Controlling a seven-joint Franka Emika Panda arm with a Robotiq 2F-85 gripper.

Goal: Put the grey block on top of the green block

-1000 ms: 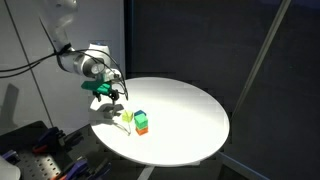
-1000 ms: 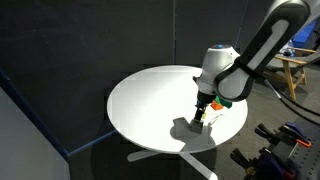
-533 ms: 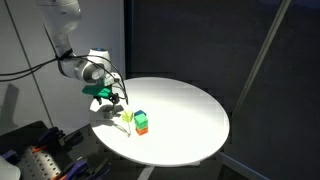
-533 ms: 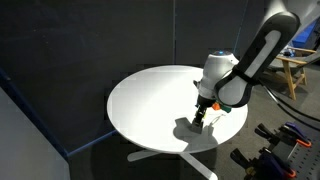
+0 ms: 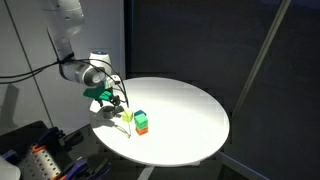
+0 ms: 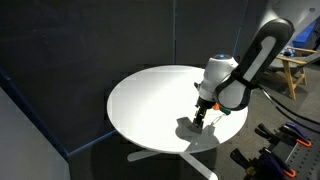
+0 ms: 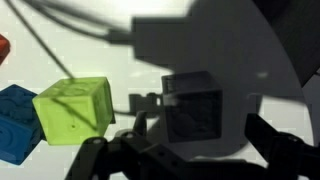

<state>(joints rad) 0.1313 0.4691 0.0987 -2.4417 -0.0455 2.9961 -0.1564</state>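
- Orange cube (image 7: pixel 3 46): only a sliver at the left edge of the wrist view.
- Blue studded plastic cube (image 7: pixel 14 122): on the round white bench (image 5: pixel 185 110), just beside the next item.
- Pale yellow-green studded cube (image 7: pixel 75 110): on the bench, apart from the grey one to its right.
- Small plain grey block (image 7: pixel 196 104): resting on the bench in the arm's shadow, in line with the gap between the hand's fingers, touched by neither.
- Hand (image 7: pixel 190 152): black, jaws spread wide, holding nothing. One finger (image 7: pixel 100 156) shows low on the left, its mate low on the right. In both exterior views it hangs low near the bench's edge (image 5: pixel 113 101) (image 6: pixel 200 118).
- Deep green block (image 5: pixel 142 123): in an exterior view, in the small cluster of coloured cubes just beside the hand, orange below it. Out of the wrist view.
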